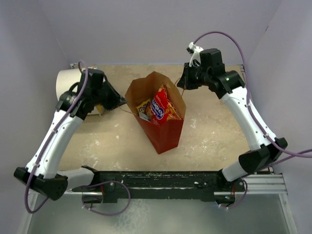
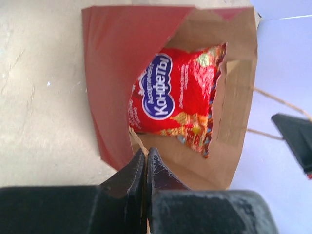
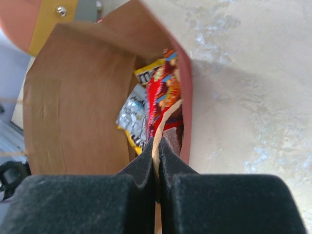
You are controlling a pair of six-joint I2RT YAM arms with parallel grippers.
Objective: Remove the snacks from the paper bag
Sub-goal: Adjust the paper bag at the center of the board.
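From the left wrist, the paper bag (image 2: 117, 73) lies with its open mouth facing us, red on the outside and plain brown within. A large red packet (image 2: 175, 92) with a blue oval logo in white lettering sits inside, filling most of the opening. The left gripper (image 2: 146, 152) reaches up from the bottom, its two black fingers (image 2: 163, 173) pressed together right at the bag's near rim, with a thin tan cord handle held between them. Thin tan cord handles (image 2: 280, 101) trail off the bag's right side, towards a black wedge-shaped part (image 2: 295, 139) at the frame's edge. The pale table (image 2: 39, 97) lies to the left.
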